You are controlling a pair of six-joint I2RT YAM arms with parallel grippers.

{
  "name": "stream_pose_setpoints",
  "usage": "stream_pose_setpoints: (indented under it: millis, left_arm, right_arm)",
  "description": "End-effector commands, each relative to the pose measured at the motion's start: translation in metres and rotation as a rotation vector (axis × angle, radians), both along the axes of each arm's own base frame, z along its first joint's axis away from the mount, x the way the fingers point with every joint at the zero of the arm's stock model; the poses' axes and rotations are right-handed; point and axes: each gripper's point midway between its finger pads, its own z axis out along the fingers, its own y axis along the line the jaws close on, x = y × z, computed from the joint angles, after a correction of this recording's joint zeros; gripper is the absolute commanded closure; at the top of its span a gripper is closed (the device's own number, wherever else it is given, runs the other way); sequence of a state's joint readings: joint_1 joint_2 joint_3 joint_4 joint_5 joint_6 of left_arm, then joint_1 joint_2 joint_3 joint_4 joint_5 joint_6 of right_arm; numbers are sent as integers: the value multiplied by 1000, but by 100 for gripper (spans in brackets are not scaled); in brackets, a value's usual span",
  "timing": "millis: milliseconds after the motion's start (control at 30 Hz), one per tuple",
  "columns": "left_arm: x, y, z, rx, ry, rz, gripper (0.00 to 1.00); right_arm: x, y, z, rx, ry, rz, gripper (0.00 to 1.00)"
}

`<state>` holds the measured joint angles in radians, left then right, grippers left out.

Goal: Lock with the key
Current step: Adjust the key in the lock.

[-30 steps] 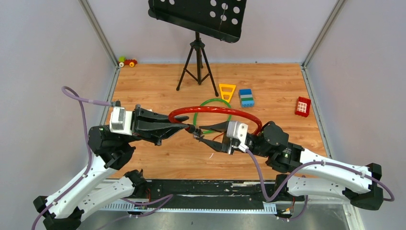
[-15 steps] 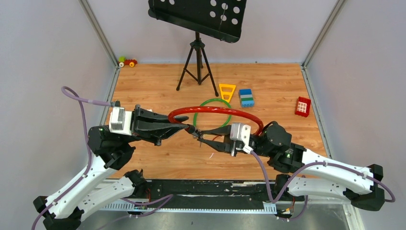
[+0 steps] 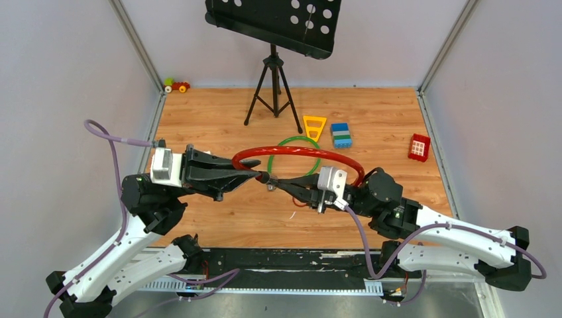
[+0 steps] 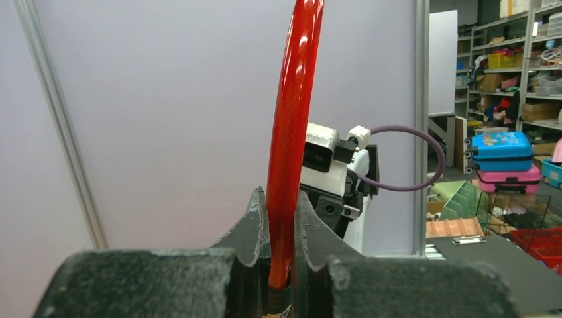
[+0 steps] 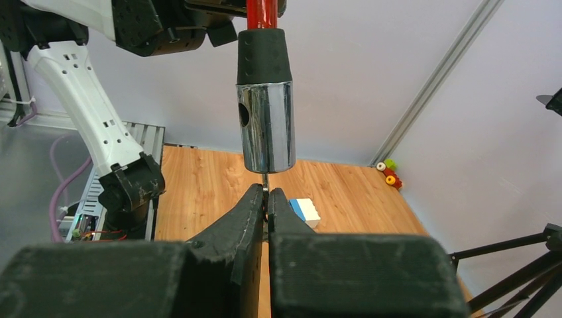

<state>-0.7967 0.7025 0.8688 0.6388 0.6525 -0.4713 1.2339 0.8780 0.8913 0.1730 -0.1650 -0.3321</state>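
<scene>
Glossy red cable [image 4: 291, 99], polished chrome barrel [image 5: 266, 126], wood-grain tabletop [image 3: 219, 116].

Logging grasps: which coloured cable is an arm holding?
The thick red cable, clamped in the left gripper; the thin green cable lies ungripped on the wooden table.

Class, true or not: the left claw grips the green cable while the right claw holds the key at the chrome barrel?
No: the left wrist view shows the left claw gripping the red cable. The right claw does hold the key.
</scene>
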Motion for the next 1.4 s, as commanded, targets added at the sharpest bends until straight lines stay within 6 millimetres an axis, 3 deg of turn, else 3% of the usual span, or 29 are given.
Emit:
stream_pose_setpoints:
  millis: [0, 200, 433, 633, 800, 1067, 1367]
  left_arm:
    - [-3, 13, 25, -81, -33, 40, 100]
    - [6, 14, 25, -75, -4, 92, 100]
    - [4, 14, 26, -76, -12, 76, 100]
    - [16, 15, 26, -95, 30, 126, 100]
    - [40, 14, 16, -63, 116, 226, 100]
    - [73, 21, 1, -31, 223, 391, 100]
    - [86, 23, -9, -15, 298, 436, 100]
  right_arm:
    - [15, -8, 27, 87, -12, -88, 100]
    - [15, -13, 28, 120, -19, -97, 100]
    - [-5, -11, 26, 95, -14, 8, 100]
    - [37, -19, 26, 114, 3, -221, 100]
    - [56, -23, 31, 152, 8, -330, 100]
    - [75, -25, 25, 143, 1, -457, 100]
    - [86, -25, 19, 121, -25, -545, 100]
